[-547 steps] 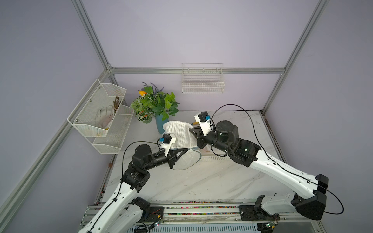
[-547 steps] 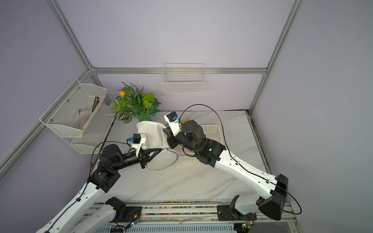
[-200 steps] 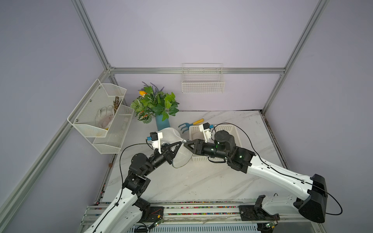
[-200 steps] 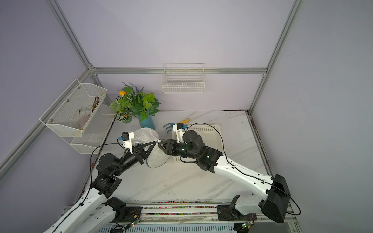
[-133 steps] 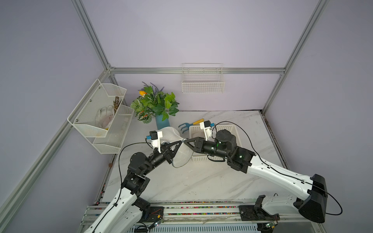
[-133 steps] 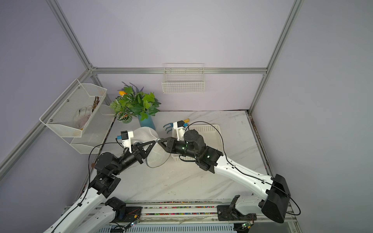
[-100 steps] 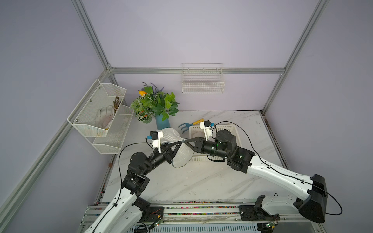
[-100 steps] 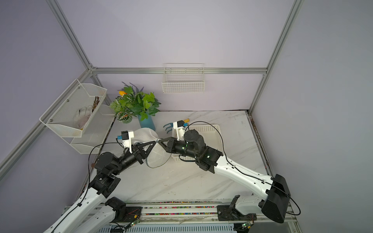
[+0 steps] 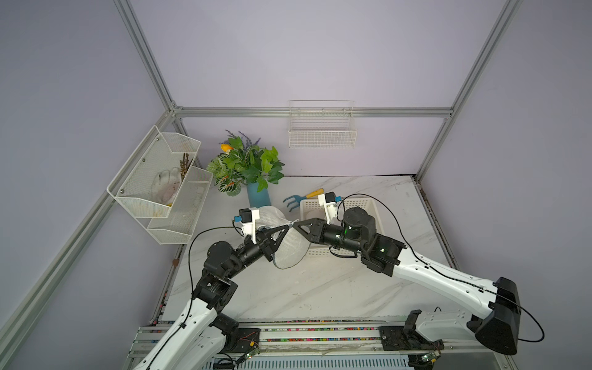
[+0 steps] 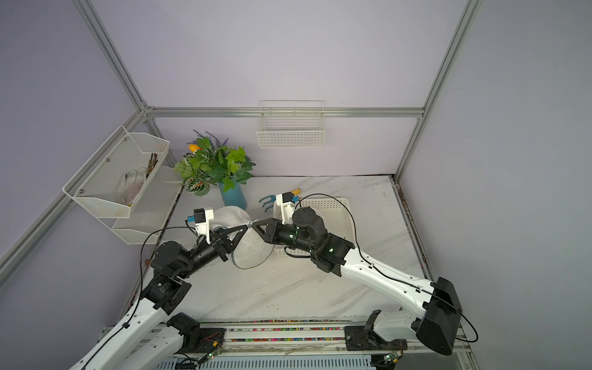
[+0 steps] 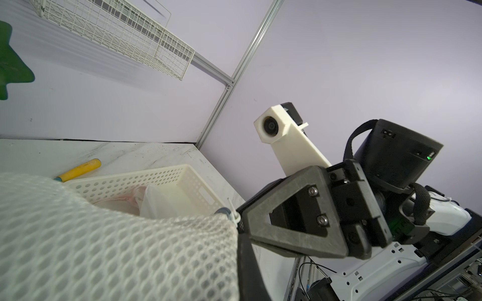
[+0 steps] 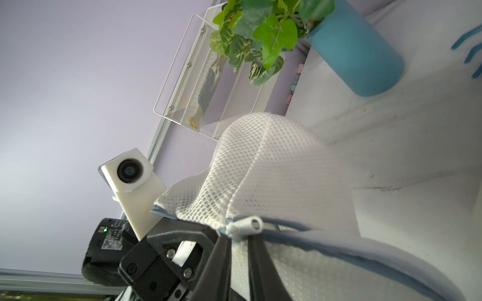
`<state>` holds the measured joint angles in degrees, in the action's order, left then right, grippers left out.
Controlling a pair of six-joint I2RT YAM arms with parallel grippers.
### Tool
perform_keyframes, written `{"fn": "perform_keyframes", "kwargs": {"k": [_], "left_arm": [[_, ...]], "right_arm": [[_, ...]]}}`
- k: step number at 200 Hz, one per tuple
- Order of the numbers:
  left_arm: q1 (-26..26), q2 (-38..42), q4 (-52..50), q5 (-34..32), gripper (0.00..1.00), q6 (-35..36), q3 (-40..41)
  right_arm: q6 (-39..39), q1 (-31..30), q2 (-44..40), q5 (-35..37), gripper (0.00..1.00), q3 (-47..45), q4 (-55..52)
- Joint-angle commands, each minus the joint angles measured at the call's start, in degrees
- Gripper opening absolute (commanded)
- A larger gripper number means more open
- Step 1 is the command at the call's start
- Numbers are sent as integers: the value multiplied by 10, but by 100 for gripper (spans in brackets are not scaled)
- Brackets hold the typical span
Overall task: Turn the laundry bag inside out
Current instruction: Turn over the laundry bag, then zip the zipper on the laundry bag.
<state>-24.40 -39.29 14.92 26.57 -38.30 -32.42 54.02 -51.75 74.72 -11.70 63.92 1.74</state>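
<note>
Mesh laundry bag [image 9: 290, 248] hanging from left gripper [image 9: 286, 227], clamped tight on its rim, right gripper [image 9: 296, 226] touching that rim from the right, jaws narrowly parted, cannot tell whether it grips.

Soft, even light from above fills both top views; the lilac walls [image 9: 320, 48] dim toward the corners, and only faint shadows lie on the pale table [image 9: 320, 288]. Both wrist views are wide-angle: the nearby mesh bag [image 11: 104, 247] looks soft, a leaf [image 11: 10, 65] is a green blur, and in the right wrist view the table looks dull grey.
</note>
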Motion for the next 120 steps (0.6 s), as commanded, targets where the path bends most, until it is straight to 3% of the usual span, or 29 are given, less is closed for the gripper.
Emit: {"fn": "perform_keyframes", "kwargs": {"k": [1,57,120], "left_arm": [[2,10,17,9,0,17,-22],[1,11,18,17,0,20,-22],[1,8,25,25,0,19,-22]], "right_arm": [[-4,7,-18,-8,29,-8,4],[-4,49,-29,-96,42,-19,-4],[7,49,0,-158,40,0,16]]}}
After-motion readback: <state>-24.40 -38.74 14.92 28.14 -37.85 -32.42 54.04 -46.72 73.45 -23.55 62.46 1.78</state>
